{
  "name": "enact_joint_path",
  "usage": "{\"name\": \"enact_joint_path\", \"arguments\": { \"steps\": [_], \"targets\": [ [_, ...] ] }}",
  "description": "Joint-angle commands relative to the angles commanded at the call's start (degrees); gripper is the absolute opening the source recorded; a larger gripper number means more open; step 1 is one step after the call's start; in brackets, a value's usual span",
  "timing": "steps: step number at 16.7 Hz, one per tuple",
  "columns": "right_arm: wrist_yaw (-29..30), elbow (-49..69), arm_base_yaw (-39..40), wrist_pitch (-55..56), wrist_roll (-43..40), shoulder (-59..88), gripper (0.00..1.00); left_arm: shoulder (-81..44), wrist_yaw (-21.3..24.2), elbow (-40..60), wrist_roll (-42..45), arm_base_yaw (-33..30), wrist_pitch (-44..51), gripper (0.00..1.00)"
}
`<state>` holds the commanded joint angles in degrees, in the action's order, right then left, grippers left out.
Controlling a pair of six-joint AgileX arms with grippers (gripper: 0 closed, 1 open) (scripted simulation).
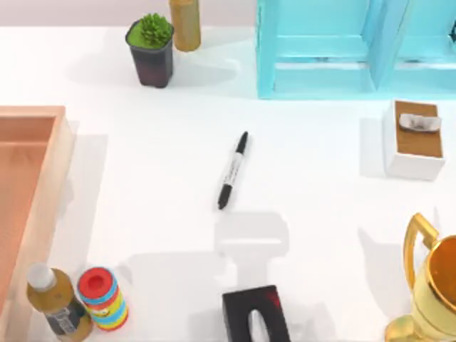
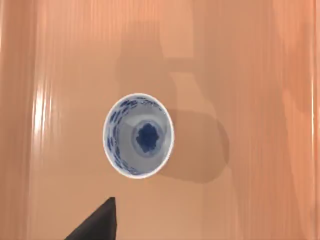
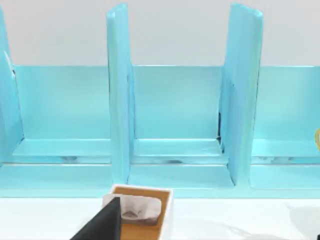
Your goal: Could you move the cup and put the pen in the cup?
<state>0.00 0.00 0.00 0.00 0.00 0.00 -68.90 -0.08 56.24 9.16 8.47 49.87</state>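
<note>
The pen (image 1: pixel 233 171), black with a pale label band, lies flat near the middle of the white table, running diagonally. The cup (image 2: pixel 138 135), white with blue patterning, stands upright on an orange-brown wooden surface with its mouth open to the left wrist camera. A dark part of my left gripper (image 2: pixel 95 225) shows just beside the cup, apart from it. A dark part of my right gripper (image 3: pixel 100 225) hangs in front of a white tissue box (image 3: pixel 140 210), facing the blue shelf.
A wooden tray (image 1: pixel 43 178) fills the left edge. A blue shelf unit (image 1: pixel 342 50) and a potted plant (image 1: pixel 151 50) stand at the back. The tissue box (image 1: pixel 415 139) sits right, a gold trophy (image 1: pixel 431 285) front right, a striped cylinder (image 1: pixel 103 298) and bottle (image 1: pixel 57 303) front left, a black block (image 1: pixel 255 317) front centre.
</note>
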Motion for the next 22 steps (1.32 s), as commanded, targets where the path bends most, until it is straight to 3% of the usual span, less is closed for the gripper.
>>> {"name": "enact_joint_path", "arguments": {
  "steps": [5, 10, 17, 22],
  "targets": [
    [0.0, 0.0, 0.0, 0.0, 0.0, 0.0, 1.0, -21.27, -0.07, 18.48, 3.02, 2.75, 15.9, 1.0],
    [0.0, 0.0, 0.0, 0.0, 0.0, 0.0, 1.0, -32.51, -0.11, 28.8, 4.59, 4.22, 23.77, 1.0],
    [0.0, 0.0, 0.0, 0.0, 0.0, 0.0, 1.0, -32.97, -0.12, 29.2, 4.6, 4.05, 23.95, 1.0],
    [0.0, 0.0, 0.0, 0.0, 0.0, 0.0, 1.0, -34.8, -0.11, 23.06, 4.69, 4.3, 16.15, 1.0]
  ]
}}
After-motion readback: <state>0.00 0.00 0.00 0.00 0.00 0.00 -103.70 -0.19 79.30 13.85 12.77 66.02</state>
